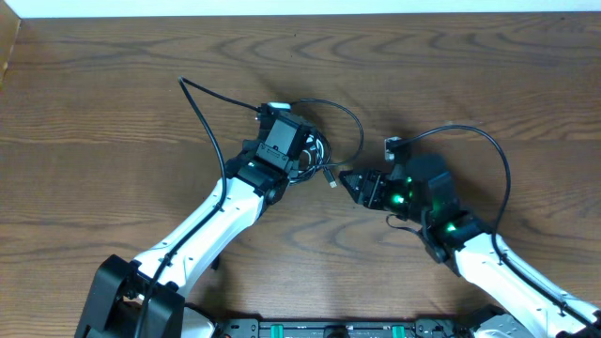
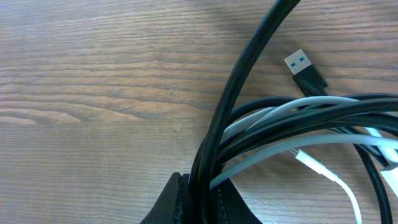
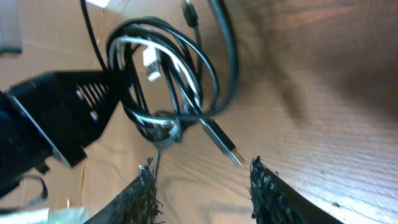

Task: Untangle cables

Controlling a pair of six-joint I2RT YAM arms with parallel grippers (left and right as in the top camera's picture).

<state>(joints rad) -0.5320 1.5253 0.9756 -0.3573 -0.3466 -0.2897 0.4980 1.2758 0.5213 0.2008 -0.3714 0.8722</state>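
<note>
The cables (image 1: pixel 322 150) hang as a tangled coil of black and white cords above the table's middle. My left gripper (image 2: pixel 202 194) is shut on several strands of the coil, black and white (image 2: pixel 267 134). A black plug with a blue insert (image 2: pixel 305 67) hangs free beside the coil. A white plug end (image 2: pixel 323 174) trails to the right. My right gripper (image 3: pixel 202 180) is open and empty, well above the table just short of a black plug with a metal tip (image 3: pixel 222 142). The coil (image 3: pixel 168 81) hangs beyond it. In the overhead view the right gripper (image 1: pixel 352 183) faces the left gripper (image 1: pixel 302 161).
A thicker black arm wire (image 1: pixel 202 113) loops out to the left of the left arm. Another arm wire (image 1: pixel 493 150) arcs over the right arm. The wooden table (image 1: pixel 113 131) ends at a pale edge along the far side. The left arm's body (image 3: pixel 50 118) fills the left of the right wrist view.
</note>
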